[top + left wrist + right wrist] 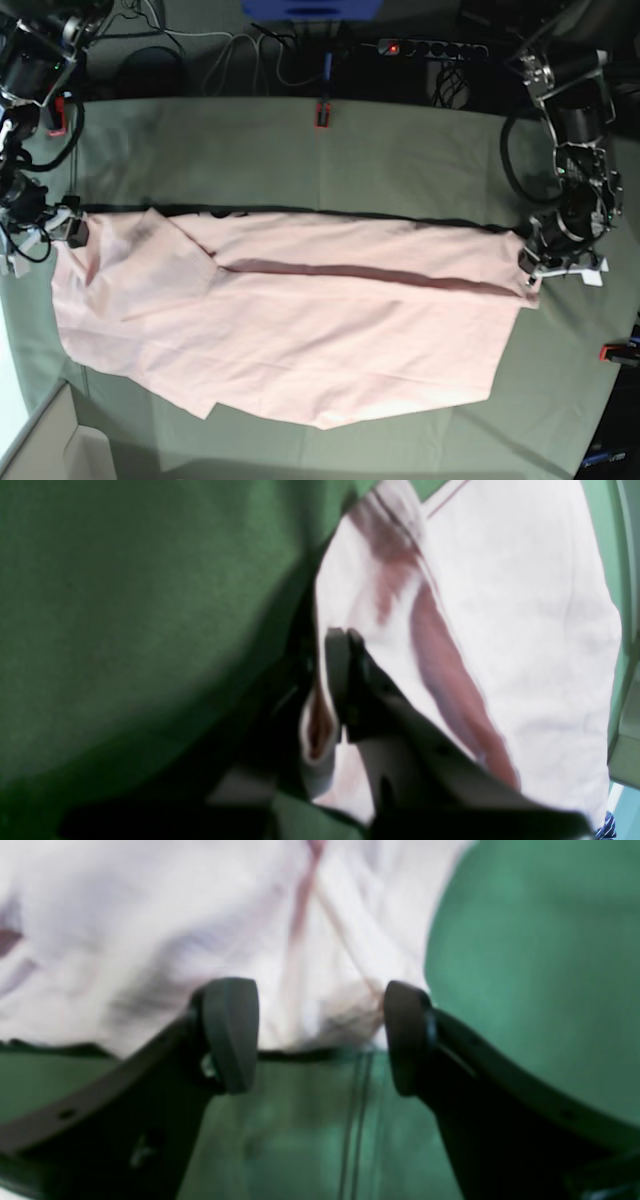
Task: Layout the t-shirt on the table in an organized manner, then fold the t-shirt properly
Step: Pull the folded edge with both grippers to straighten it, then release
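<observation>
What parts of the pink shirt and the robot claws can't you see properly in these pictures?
- The t-shirt's printed letters: no view shows them; only plain pink cloth shows.
- Left claw: in the left wrist view it is blurred and dark, shut on the t-shirt's edge; in the base view it is too small.
- Right claw: open in its wrist view, but blur hides whether the fingertips touch the cloth.
- The table's near edge: cut off by the base view's frame.

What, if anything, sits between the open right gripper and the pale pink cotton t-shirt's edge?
Nothing visible does. The right gripper hangs open over the grey-green cloth-covered table, and the pale pink cotton t-shirt edge lies directly ahead between its fingertips. No other object shows in that gap.
</observation>
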{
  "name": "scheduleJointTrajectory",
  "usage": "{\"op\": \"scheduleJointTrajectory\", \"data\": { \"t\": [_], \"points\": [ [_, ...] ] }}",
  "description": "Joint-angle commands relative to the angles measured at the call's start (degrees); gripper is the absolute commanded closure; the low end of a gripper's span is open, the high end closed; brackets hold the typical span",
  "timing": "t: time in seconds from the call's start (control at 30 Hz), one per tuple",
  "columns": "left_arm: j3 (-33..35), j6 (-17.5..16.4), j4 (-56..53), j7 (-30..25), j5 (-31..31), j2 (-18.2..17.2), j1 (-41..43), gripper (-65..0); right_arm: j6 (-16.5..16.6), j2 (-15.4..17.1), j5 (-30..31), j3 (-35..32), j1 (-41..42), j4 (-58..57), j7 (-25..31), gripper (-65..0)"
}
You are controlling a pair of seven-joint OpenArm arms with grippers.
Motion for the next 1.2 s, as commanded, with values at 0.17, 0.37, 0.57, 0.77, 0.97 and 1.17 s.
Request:
{"op": "scheduleJointTrajectory", "data": {
  "t": [0.17, 0.37, 0.57, 0.77, 0.97, 1.17],
  "points": [
    [0.3, 0.8, -0.1, 3.2, 1.4, -1.1, 0.8, -0.1, 0.2, 2.5, 1.2, -0.2, 1.8, -8.3, 8.2, -39.7],
    [0.3, 0.8, -0.1, 3.4, 1.4, -1.6, 1.0, -0.1, 0.2, 2.5, 1.2, -0.3, 1.7, -14.2, 12.9, -39.1],
    [0.3, 0.7, 0.1, 3.6, 0.8, -1.6, 1.1, -0.1, 0.2, 2.5, 1.2, -0.3, 1.2, -14.6, 13.4, -13.6],
    [0.1, 0.7, 10.5, 5.0, 0.8, -1.6, 5.2, -0.1, 0.2, 2.4, 1.3, -0.2, -2.5, -8.8, 13.1, 0.0],
    [-2.5, 0.7, 19.7, 10.0, 0.7, -1.8, 9.4, -0.1, 0.2, 0.6, 1.3, 0.6, -10.0, 6.4, 11.9, 0.0],
    [-9.1, 0.7, 26.6, 13.5, 0.7, -1.8, 13.9, -0.1, 0.2, -2.5, 1.4, 4.0, -17.6, 19.2, 8.8, 0.0]
  ]
}}
